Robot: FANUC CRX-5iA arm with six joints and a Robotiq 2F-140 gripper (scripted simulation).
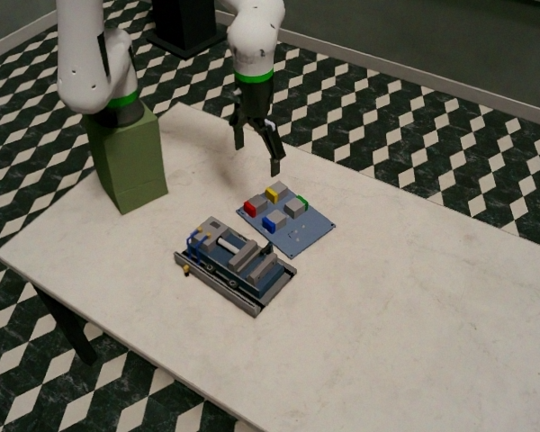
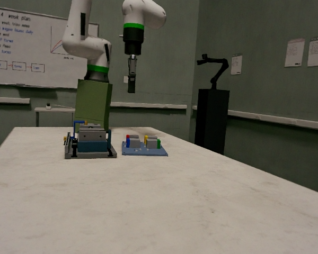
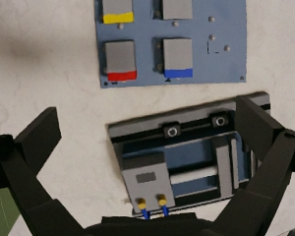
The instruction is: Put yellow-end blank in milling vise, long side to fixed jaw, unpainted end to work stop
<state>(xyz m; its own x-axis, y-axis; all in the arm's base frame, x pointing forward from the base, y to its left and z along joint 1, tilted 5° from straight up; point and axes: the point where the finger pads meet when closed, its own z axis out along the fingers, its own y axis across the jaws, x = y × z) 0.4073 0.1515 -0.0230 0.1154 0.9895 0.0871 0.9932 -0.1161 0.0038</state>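
The blank with the yellow end (image 1: 276, 191) (image 2: 151, 142) (image 3: 118, 3) lies flat on the blue plate (image 1: 313, 226) (image 2: 142, 152) (image 3: 226, 7), at its far corner. Red (image 1: 256, 204) (image 3: 122, 61), green (image 1: 295, 206) (image 3: 177, 2) and blue (image 1: 274, 220) (image 3: 178, 57) ended blanks lie on the same plate, each apart from the others. The milling vise (image 1: 235, 260) (image 2: 90, 142) (image 3: 187, 164) stands beside the plate with nothing between its jaws. Its hose end (image 1: 196, 237) points toward the arm's base. My gripper (image 1: 256, 156) (image 2: 131, 88) (image 3: 147, 117) is open and empty, and hangs high above the plate's far edge.
The arm stands on a green pedestal (image 1: 128, 157) (image 2: 93, 103) at the table's back left. Small pins (image 1: 295, 232) (image 3: 213, 38) stick up on the plate's bare half. A black pedestal (image 2: 211, 120) with another arm stands on the floor beyond the table.
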